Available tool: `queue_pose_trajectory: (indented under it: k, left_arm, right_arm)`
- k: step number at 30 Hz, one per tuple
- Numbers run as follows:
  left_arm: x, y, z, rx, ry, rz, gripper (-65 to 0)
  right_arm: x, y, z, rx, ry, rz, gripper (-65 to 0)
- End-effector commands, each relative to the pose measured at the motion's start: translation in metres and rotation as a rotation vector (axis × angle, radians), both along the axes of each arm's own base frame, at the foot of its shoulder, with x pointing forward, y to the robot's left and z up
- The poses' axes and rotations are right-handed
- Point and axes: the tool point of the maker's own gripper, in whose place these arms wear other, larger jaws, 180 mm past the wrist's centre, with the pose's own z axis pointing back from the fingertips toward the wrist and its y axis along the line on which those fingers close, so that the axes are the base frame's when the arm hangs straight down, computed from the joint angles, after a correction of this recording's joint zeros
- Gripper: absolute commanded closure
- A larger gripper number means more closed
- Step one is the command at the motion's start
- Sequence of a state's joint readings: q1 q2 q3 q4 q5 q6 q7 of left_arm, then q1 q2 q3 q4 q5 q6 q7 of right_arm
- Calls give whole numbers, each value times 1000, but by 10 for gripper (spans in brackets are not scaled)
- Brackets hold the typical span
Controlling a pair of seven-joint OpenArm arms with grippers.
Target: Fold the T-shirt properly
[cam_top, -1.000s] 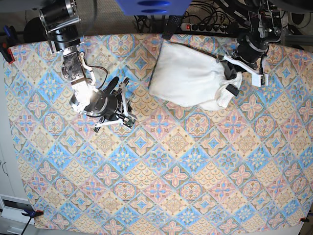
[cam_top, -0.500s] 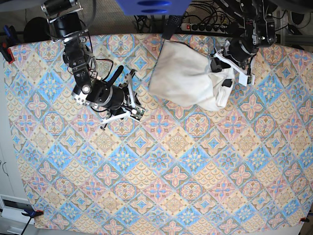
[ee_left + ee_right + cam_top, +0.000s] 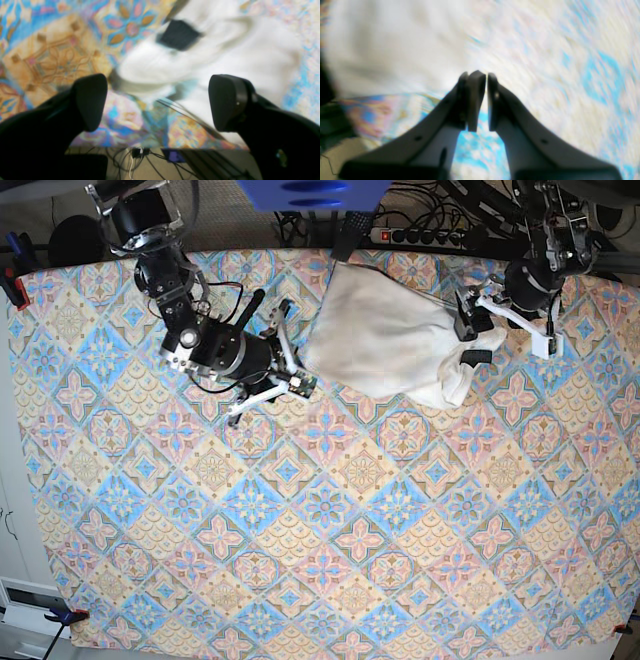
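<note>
The T-shirt (image 3: pixel 385 345) lies on the tabletop (image 3: pixel 330 560) as a compact white bundle near the far edge, toward the side of the left arm. Its outline is roughly a slanted rectangle. No printed side shows, and no sleeve lies spread out. The corner of the T-shirt nearest the left pincer (image 3: pixel 470 338) is bunched and rumpled, not flat. In the left wrist view a small black tag (image 3: pixel 178 35) shows on the white cloth.

Judgement of progress: the main folds appear done, since the garment is reduced to one compact packet. What remains, if anything, is smoothing the rumpled corner and squaring the edges.

The left pincer stands at that rumpled corner with its jaws spread wide and nothing between them; the cloth lies below and beyond them. The right pincer (image 3: pixel 285 375) lies just beside the opposite edge of the T-shirt. Its jaws are almost together and hold nothing.

The tabletop is covered by a patterned cloth (image 3: pixel 300 510) of blue, orange and pink diamond tiles, bare on the near side of the T-shirt. Beyond the far edge, behind the T-shirt, run a power strip (image 3: pixel 425 237) and loose cables (image 3: pixel 300 225). A blue object (image 3: pixel 310 192) overhangs the same edge.
</note>
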State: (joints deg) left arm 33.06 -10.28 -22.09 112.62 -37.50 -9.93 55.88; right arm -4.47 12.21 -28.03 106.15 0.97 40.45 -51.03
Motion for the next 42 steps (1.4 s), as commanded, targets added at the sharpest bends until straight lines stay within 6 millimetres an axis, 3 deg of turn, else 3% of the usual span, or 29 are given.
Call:
queue_pose_trajectory:
  k: [1, 4, 6, 8, 15, 20, 26, 31, 36, 42]
  left_arm:
    - [-2, -4, 14, 8, -34, -16, -543]
    - [-15, -16, 22, -7, -31, -48, -377]
    - [-14, -23, 22, -45, -30, -61, -217]
    - [-12, -25, 24, -72, -42, -59, -113]
    - [41, -38, 44, -143, -194, -76, -118]
    - [73, -57, 5, -192, -137, -81, -118]
    - [85, -73, -46, -211, -58, -59, -118]
    - [88, -89, -64, -171, -73, -91, -118]
    - [91, -93, -65, -162, -99, -97, -118]
    - [101, -84, -43, -128, -159, -116, -121]
  right_arm:
    - [9, 3, 12, 23, -40, -3, -60]
    - [9, 3, 12, 23, -38, 0, -60]
    - [8, 5, 12, 25, -37, 4, -60]
    - [6, 8, 11, 27, -34, 13, -60]
    - [-4, 32, 12, 57, -21, 61, -60]
    - [-14, 48, 8, 72, 4, 97, -60]
    - [-37, 58, -17, 40, 82, 157, -60]
    - [-57, 53, -45, -19, 156, 199, -60]
    - [-70, 50, -62, -65, 196, 245, -60]
    - [-77, 43, -81, -105, 248, 246, -60]
